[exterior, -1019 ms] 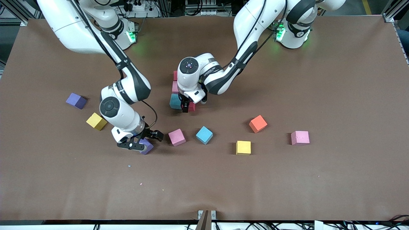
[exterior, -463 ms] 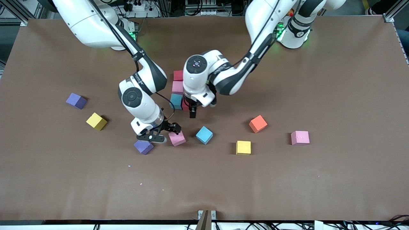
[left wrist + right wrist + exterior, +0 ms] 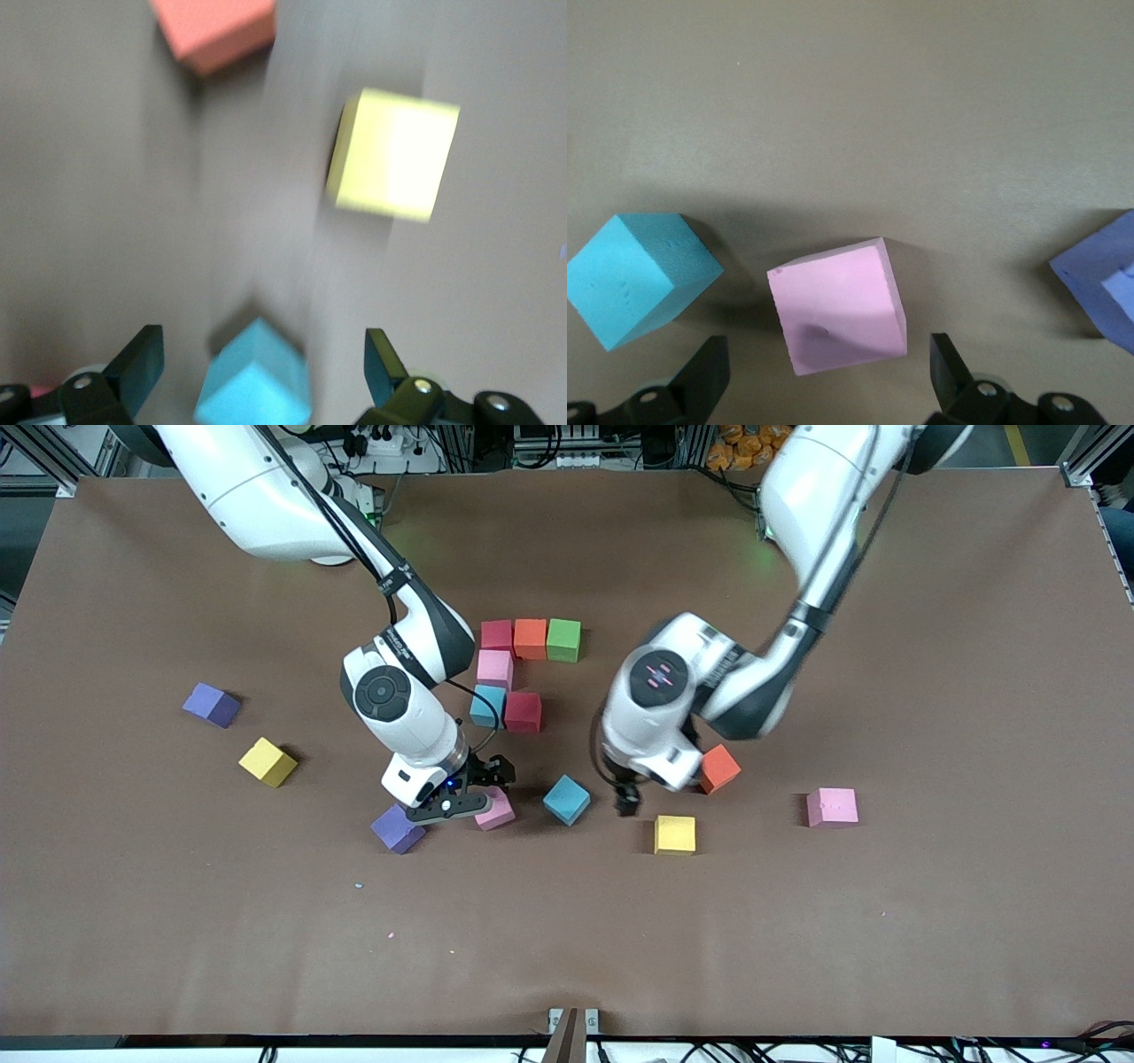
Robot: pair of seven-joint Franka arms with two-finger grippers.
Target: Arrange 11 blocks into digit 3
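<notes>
At the right arm's end of the table a purple block (image 3: 212, 705) is lying alone, with a yellow block (image 3: 267, 762) a little nearer to the front camera. Moving toward the middle, a second purple block (image 3: 397, 829) is sitting just beside the right gripper (image 3: 461, 790), which is hovering low over a loose pink block (image 3: 495, 810). Its fingers are spread wide, and in the right wrist view the pink block (image 3: 837, 305) is lying between the two fingertips (image 3: 950, 361) without touching either, turned at an angle to them; the purple block (image 3: 1103, 283) is showing to one side and a blue block (image 3: 640, 276) to the other.

Farther from the front camera, the partly built digit 3 (image 3: 524, 673) is taking shape: a red, an orange and a green block are sitting touching in a row, a pink block is below the red one, and a blue and a red block are side by side below that.

The loose blue block (image 3: 567, 799) is resting between the two grippers. The left gripper (image 3: 627, 797) is hanging over bare table between that block and another yellow block (image 3: 675, 834). Its fingers are also spread wide, holding nothing; the left wrist view is showing the blue block (image 3: 255, 376) between the fingertips (image 3: 381, 359), with the yellow block (image 3: 394, 155) and an orange block (image 3: 217, 31) ahead. The orange block (image 3: 718, 769) is sitting just beside the left arm's wrist. A last pink block (image 3: 832, 807) is lying well apart, toward the left arm's end.
</notes>
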